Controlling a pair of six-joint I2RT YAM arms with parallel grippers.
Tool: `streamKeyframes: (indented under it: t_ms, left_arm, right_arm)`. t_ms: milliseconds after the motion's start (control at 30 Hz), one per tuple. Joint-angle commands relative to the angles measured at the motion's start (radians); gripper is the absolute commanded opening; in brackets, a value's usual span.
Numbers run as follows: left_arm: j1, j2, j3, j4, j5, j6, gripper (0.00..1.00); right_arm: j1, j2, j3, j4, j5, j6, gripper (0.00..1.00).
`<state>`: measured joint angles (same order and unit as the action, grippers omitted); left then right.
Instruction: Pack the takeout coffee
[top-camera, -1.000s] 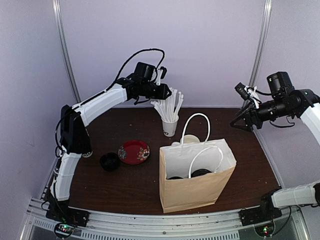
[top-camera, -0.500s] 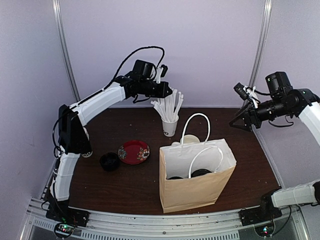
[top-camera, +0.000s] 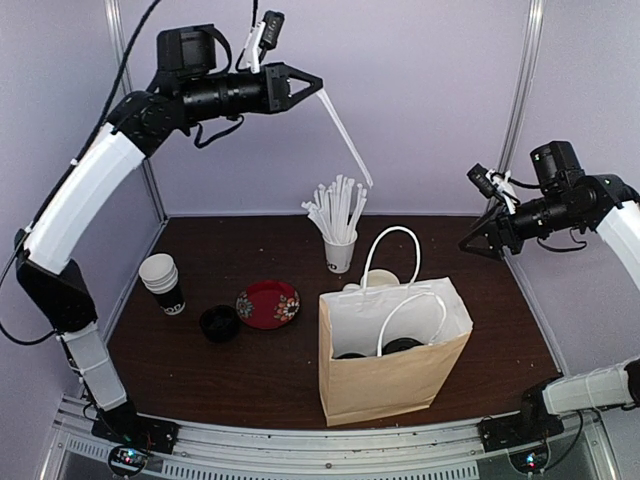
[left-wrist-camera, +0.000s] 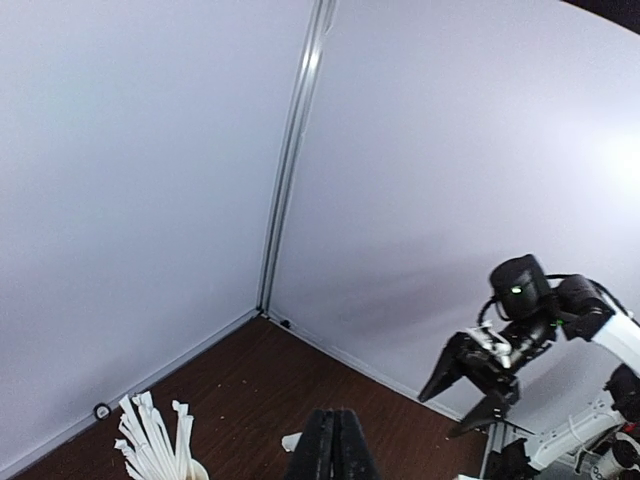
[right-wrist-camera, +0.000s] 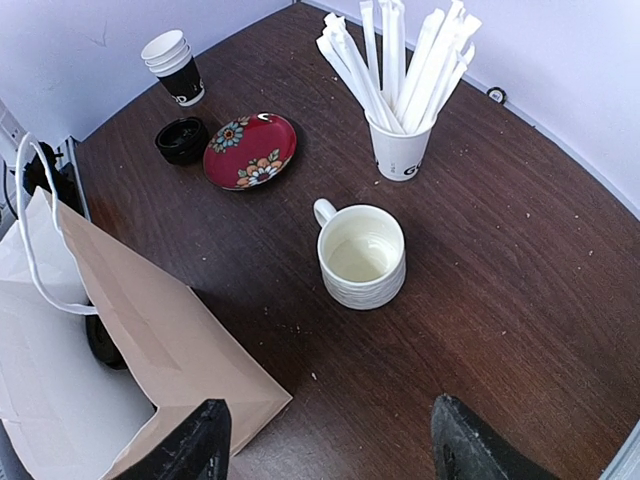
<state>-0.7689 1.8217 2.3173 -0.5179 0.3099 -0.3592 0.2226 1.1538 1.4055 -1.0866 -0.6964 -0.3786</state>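
Since a second earlier, the left arm had swung from low over the straw cup to high at 11 o'clock, uncovering a stack of unlidded paper cups at 9 o'clock. The left jaws were pinched shut on one white straw, which slanted down toward the straw cup at 12 o'clock. The right jaws stood open and empty at 3 o'clock. The takeout coffee sat inside the paper bag at 6 o'clock, with only two black lids showing. Those cups would likely be light, thin-walled and easily crushed, with slick lids. A gentle hold around the wall just under the lid seemed safest.
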Motion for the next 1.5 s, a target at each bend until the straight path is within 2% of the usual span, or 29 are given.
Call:
streamKeyframes:
  t_ms: [0, 133, 267, 367, 533, 633, 1033, 1300, 1467]
  left_arm:
    - [-0.038, -0.132, -0.075, -0.072, 0.078, 0.042, 0.0]
    - [-0.083, -0.296, -0.184, -0.094, 0.085, 0.038, 0.0]
    - [-0.089, -0.401, -0.283, -0.111, 0.148, -0.033, 0.0]
    - [-0.107, -0.456, -0.371, -0.111, 0.209, -0.085, 0.0]
    - [-0.177, -0.503, -0.485, -0.107, 0.205, -0.112, 0.0]
    - [-0.22, -0.486, -0.543, -0.07, 0.201, -0.125, 0.0]
    - [-0.339, -0.245, -0.544, 0.021, 0.253, -0.142, 0.0]
    - [-0.352, -0.147, -0.559, 0.242, 0.256, -0.178, 0.0]
    - [-0.352, -0.097, -0.608, 0.466, 0.269, -0.272, 0.0]
  right_arm:
    - [-0.009, 0.015, 0.032, -0.006, 0.048, -0.009, 0.72]
    - [-0.013, 0.032, 0.02, 0.003, 0.069, -0.014, 0.72]
    - [-0.017, 0.054, 0.018, 0.004, 0.076, -0.018, 0.71]
    - [-0.019, 0.058, 0.022, 0.008, 0.082, -0.016, 0.71]
    - [-0.022, 0.061, 0.018, 0.009, 0.089, -0.016, 0.71]
    - [-0.023, 0.058, 0.012, 0.008, 0.089, -0.016, 0.71]
    - [-0.026, 0.032, -0.031, 0.017, 0.1, -0.026, 0.71]
    - [-0.026, 0.045, -0.039, 0.027, 0.087, -0.029, 0.71]
    - [-0.026, 0.057, -0.039, 0.029, 0.084, -0.03, 0.71]
